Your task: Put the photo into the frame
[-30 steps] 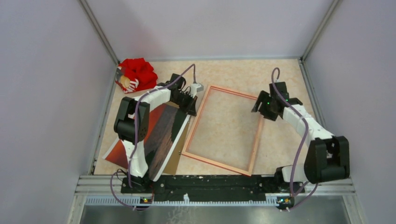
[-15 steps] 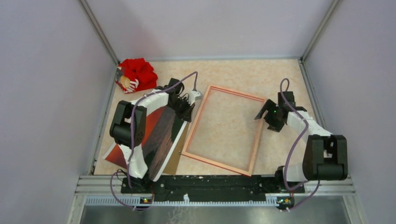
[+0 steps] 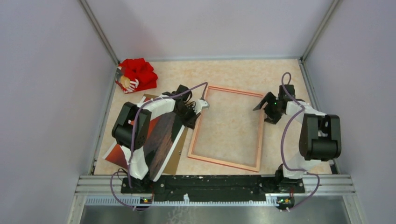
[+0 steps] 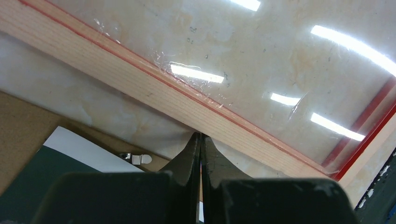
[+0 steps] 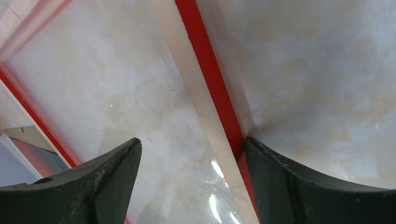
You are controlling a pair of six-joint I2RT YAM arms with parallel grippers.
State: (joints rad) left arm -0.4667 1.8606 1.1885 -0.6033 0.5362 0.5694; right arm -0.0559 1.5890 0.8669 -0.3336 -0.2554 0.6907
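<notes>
The frame (image 3: pixel 223 162) lies flat at mid-bench (image 3: pixel 233 74), pale back up, its long axis running near to far, slightly askew. The photo (image 3: pixel 164 135) lies picture-up just left of it, on a brown panel (image 3: pixel 175 161). The left arm reaches low over the photo. The left fingers (image 4: pixel 189 161) are pressed together at the frame's left rail. The right fingers (image 5: pixel 299 186) stand wide apart, straddling the right rail.

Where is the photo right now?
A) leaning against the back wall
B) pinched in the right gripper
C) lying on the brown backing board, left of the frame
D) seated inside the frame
C: the photo lies picture side up on the backing board, left of the frame, whose opening shows only tabletop.
</notes>
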